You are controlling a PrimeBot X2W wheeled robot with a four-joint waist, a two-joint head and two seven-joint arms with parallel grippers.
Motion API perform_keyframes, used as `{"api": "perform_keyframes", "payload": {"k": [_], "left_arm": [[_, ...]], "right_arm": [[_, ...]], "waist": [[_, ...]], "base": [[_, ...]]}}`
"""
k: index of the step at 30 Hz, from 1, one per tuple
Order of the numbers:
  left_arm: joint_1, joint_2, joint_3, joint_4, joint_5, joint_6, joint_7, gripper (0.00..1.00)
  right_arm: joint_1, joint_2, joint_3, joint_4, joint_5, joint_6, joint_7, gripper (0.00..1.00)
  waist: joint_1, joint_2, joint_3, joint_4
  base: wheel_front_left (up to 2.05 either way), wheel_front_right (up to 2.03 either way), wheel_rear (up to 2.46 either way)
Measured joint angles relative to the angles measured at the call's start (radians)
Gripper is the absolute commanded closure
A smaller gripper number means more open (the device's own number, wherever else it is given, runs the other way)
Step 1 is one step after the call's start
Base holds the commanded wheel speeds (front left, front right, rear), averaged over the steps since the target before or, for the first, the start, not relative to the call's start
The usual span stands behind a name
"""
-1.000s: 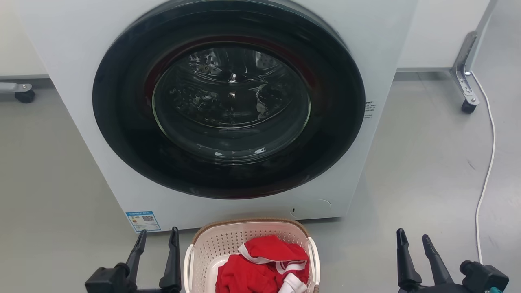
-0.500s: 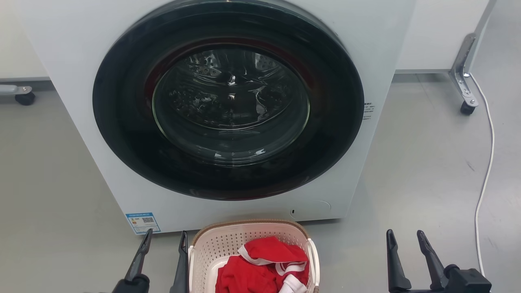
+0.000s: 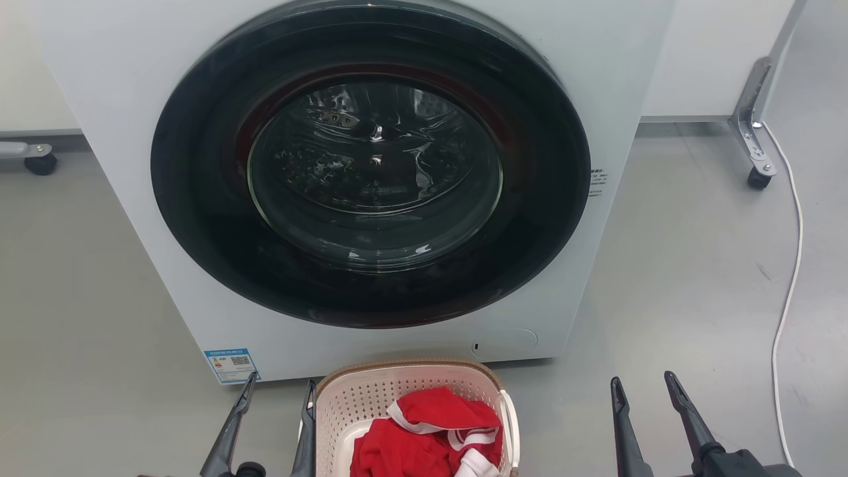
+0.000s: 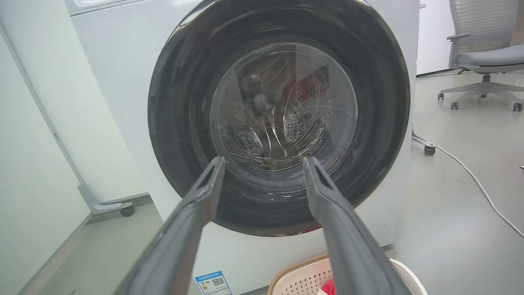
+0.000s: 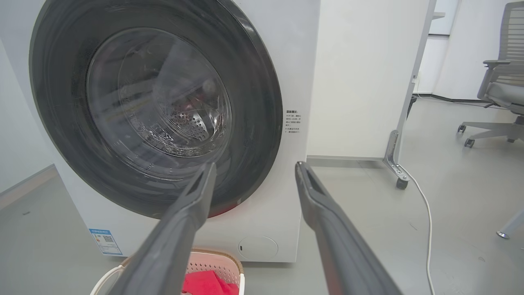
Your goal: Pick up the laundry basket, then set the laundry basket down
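Now left pincer [image 3: 281,381] gapes just beside laundry basket [image 3: 397,364].

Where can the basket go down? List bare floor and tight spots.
Bare grey floor left of the washing machine, toward the caster. A wider patch right, between machine and white cable, ahead of the right gripper. Crowded: the laundry basket close before the machine, left gripper beside its left wall.

Washing machine [image 3: 371,199] close behind the laundry basket [image 3: 371,397]; bare floor [image 3: 570,411] on its right, left hand [image 3: 281,381] perhaps against its left side.
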Motion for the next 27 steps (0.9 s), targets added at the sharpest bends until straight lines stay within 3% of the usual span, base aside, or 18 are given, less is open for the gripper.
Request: {"api": "perform_keyframes", "payload": {"k": [27], "left_arm": [[0.005,-0.001,0.018,0.006,-0.006,0.0,0.0,0.0]], "right_arm": [[0.006,0.0,-0.005,-0.001,0.002,0.0,0.0,0.0]], "waist": [[-0.0001,0.0,0.006,0.0]], "base": [[0.0,0.0,0.0]]}}
